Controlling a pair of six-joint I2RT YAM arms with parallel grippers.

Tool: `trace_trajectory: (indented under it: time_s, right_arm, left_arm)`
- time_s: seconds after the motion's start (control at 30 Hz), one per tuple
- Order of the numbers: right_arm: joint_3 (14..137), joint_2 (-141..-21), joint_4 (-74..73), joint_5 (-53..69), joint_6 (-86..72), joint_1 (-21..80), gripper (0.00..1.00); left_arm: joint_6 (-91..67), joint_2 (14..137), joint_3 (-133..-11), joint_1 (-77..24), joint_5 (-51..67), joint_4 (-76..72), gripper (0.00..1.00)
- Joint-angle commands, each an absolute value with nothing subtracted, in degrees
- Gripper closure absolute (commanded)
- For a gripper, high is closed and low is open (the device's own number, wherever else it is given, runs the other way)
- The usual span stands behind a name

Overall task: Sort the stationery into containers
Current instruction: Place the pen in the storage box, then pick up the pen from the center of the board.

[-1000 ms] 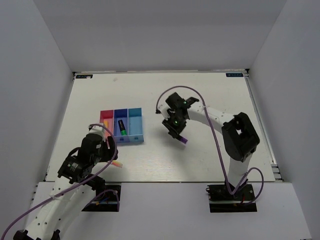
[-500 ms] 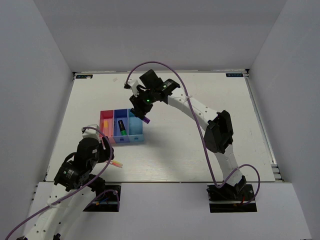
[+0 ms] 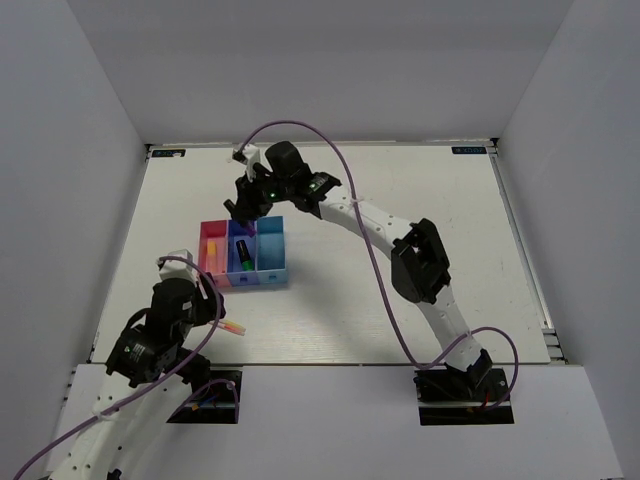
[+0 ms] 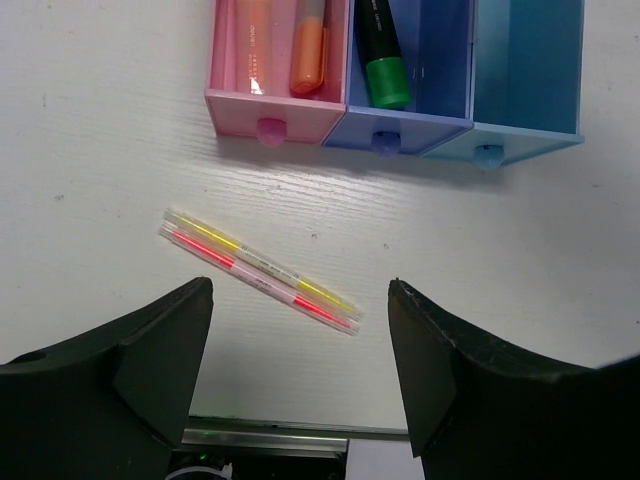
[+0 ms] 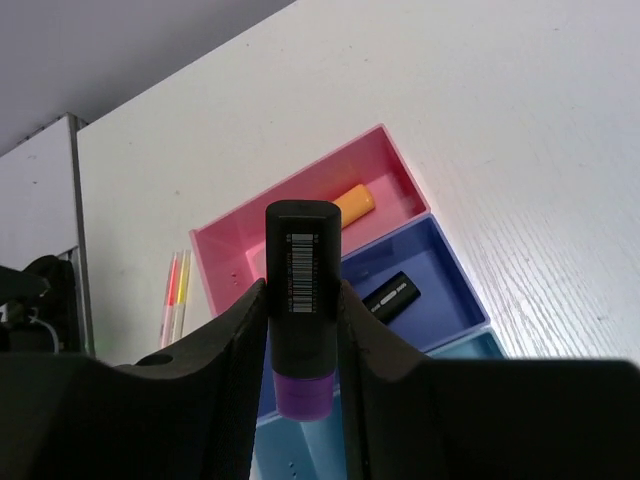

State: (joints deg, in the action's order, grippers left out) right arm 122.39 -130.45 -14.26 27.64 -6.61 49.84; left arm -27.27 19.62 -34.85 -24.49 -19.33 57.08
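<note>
My right gripper (image 5: 300, 292) is shut on the purple marker (image 5: 301, 388), black cap up, and holds it above the row of bins, over the dark blue bin (image 5: 440, 270). In the top view the right gripper (image 3: 246, 213) hangs over the bins' far side. The green marker (image 4: 384, 62) lies in the dark blue bin (image 4: 452, 70). The orange-pink marker (image 4: 309, 58) lies in the pink-red bin (image 4: 225, 100). The light blue bin (image 4: 530, 70) holds nothing I can see. Two thin pink and yellow pens (image 4: 258, 270) lie on the table before my open, empty left gripper (image 4: 300, 370).
The bins (image 3: 243, 270) sit left of the table's centre, with the pens (image 3: 232, 327) near the front edge. White walls enclose the table on three sides. The right arm (image 3: 380, 225) stretches across the middle.
My right arm has swung left from the table's middle to above the bins, carrying the purple marker. My left arm has moved only slightly to the left.
</note>
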Motion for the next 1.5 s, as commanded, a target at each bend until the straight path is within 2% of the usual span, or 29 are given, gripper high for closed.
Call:
trace_trajectory:
  time_s: [0.0, 0.2, 0.3, 0.33, 0.4, 0.43, 0.67, 0.77, 0.8, 0.83, 0.9, 0.93, 0.97, 1.03, 1.1, 1.13, 1.2, 1.23, 1.27, 1.3, 1.33, 1.37, 1.4, 1.43, 1.47]
  right_arm:
    - [120.24, -132.71, -3.26, 29.09, -9.67, 50.36, 1.00]
    - [119.71, -135.87, 6.06, 28.65, -9.84, 50.63, 1.00]
    - [120.06, -137.19, 8.00, 28.56, -9.41, 50.89, 0.89]
    - [119.80, -137.46, 8.09, 28.74, -9.23, 50.89, 0.78]
    - [119.01, -137.37, 8.17, 29.35, -8.88, 50.80, 0.71]
    - [118.31, -137.37, 7.83, 29.62, -8.53, 50.97, 0.63]
    - [116.72, -134.04, 4.67, 29.71, -6.60, 50.63, 0.55]
    - [115.84, -131.32, 2.12, 29.62, -5.54, 50.45, 0.56]
    - [115.40, -130.61, 1.33, 29.45, -5.02, 50.36, 0.58]
    - [115.84, -128.34, -4.95, 28.05, -4.40, 50.27, 0.61]
    - [117.41, -126.57, -10.25, 26.64, -0.46, 50.01, 0.79]
    - [118.29, -124.74, -15.50, 25.50, 1.91, 49.84, 0.92]
    - [118.39, -122.45, -20.25, 19.48, 2.89, 49.40, 1.00]
    - [115.86, -118.50, -27.11, 10.61, 3.69, 48.87, 1.00]
    - [111.11, -112.36, -29.61, 11.07, 4.83, 46.59, 1.00]
    - [107.00, -110.76, -33.10, 11.94, 5.18, 44.93, 0.89]
    - [100.04, -103.90, -34.97, 16.14, 7.81, 41.77, 0.43]
    - [94.02, -101.89, -36.02, 17.82, 9.39, 40.88, 0.41]
    - [87.17, -95.34, -35.60, 19.32, 9.67, 40.17, 0.41]
    - [83.88, -92.92, -34.64, 18.90, 9.93, 38.08, 0.58]
    - [77.24, -90.81, -31.67, 18.55, 9.58, 37.62, 0.70]
    - [70.99, -84.35, -30.60, 18.81, 9.58, 37.01, 0.80]
    - [68.67, -82.11, -29.72, 18.72, 9.23, 35.44, 0.89]
    - [60.99, -78.35, -27.01, 18.63, 8.36, 34.81, 0.97]
    - [58.99, -76.66, -26.46, 19.50, 8.09, 34.20, 0.97]
  left_arm:
    - [-27.86, 18.99, -34.37, -24.52, -20.92, 58.18, 0.19]
    - [-28.12, 18.37, -34.19, -24.52, -21.18, 58.09, 0.18]
    - [-28.04, 18.54, -34.28, -24.61, -20.92, 58.01, 0.18]
    - [-27.78, 18.72, -34.28, -24.61, -20.92, 57.83, 0.18]
    - [-27.77, 18.72, -34.02, -24.61, -20.57, 57.66, 0.18]
    - [-27.60, 18.89, -34.10, -24.61, -20.57, 57.40, 0.18]
    - [-27.42, 21.53, -34.01, -24.52, -20.13, 57.30, 0.19]
    - [-27.95, 22.15, -33.66, -24.52, -20.21, 56.78, 0.33]
    - [-28.21, 22.32, -33.66, -24.61, -20.39, 56.60, 0.47]
    - [-29.43, 22.41, -33.23, -24.52, -20.22, 56.25, 0.56]
    - [-31.89, 23.29, -33.31, -24.43, -19.43, 55.55, 0.72]
    - [-32.69, 24.34, -34.09, -24.43, -19.25, 55.98, 0.83]
    - [-33.74, 26.09, -35.23, -24.43, -19.60, 56.25, 0.87]
    - [-38.75, 29.42, -36.73, -24.52, -20.74, 57.47, 0.97]
    - [-44.72, 31.11, -37.35, -24.43, -21.35, 57.39, 0.95]
    - [-46.22, 33.20, -37.27, -24.52, -21.53, 57.04, 0.82]
    - [-53.05, 34.80, -36.91, -24.43, -21.97, 56.86, 0.76]
    - [-54.48, 37.33, -36.83, -24.43, -22.06, 57.13, 0.75]
    - [-57.45, 38.22, -36.65, -24.43, -22.32, 57.65, 0.73]
    - [-60.53, 39.71, -36.56, -24.43, -22.67, 57.83, 0.72]
    - [-63.08, 41.03, -36.39, -24.43, -22.94, 57.75, 0.72]
    - [-64.41, 41.91, -35.34, -24.43, -23.11, 57.48, 0.67]
    - [-65.47, 42.18, -34.81, -24.52, -23.12, 56.78, 0.65]
    - [-67.65, 42.54, -33.50, -24.61, -23.29, 55.99, 0.63]
    - [-68.28, 42.80, -32.79, -24.44, -23.20, 53.55, 0.62]
